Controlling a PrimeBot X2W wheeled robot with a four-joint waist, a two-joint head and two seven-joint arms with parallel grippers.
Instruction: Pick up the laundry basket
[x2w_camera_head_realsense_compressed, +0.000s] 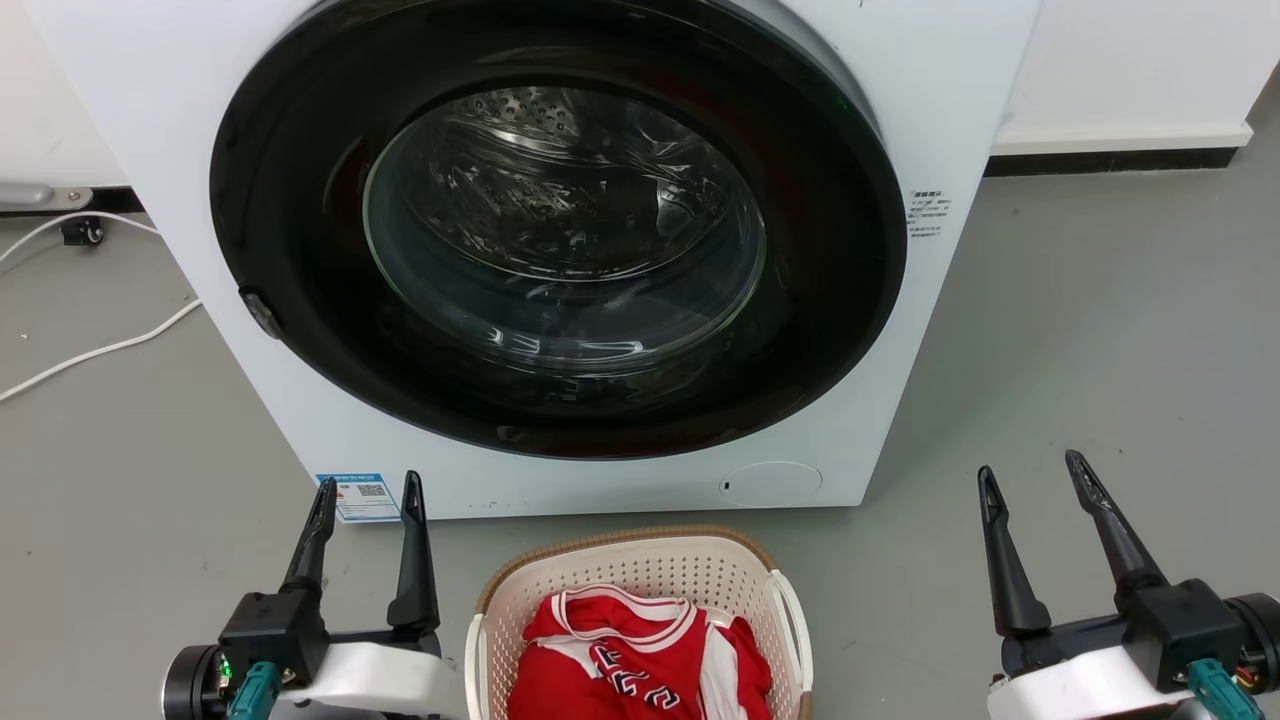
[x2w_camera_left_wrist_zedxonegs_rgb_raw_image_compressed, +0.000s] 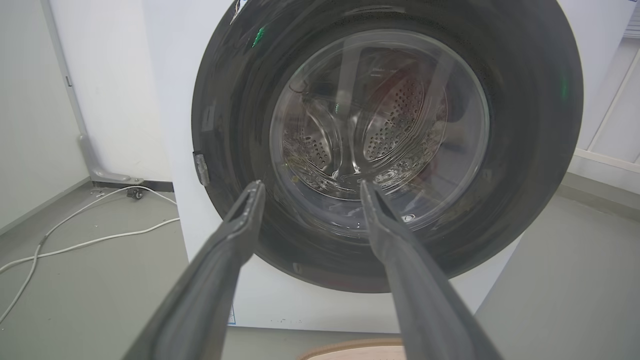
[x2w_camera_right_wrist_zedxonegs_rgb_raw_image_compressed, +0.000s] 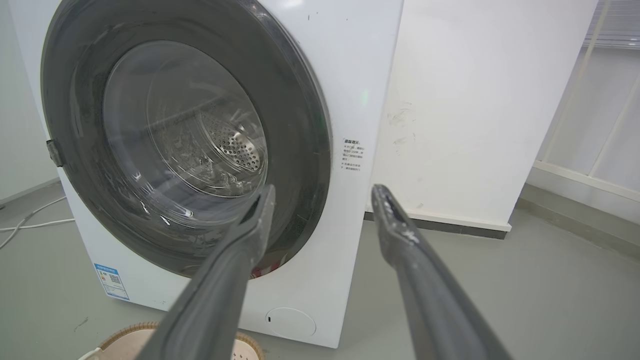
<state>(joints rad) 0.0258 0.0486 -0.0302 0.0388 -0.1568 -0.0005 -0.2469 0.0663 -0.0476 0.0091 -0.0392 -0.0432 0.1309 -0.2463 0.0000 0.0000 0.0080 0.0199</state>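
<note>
A laundry corner: front-loading washing machine on bare grey floor by white walls

The basket sits on the floor before the washer, shirt in it; my left tool lies left of it, my right tool well right.

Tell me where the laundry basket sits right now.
In the head view the laundry basket stands on the floor at bottom centre, just in front of the washing machine, between the left gripper and the right gripper.
</note>
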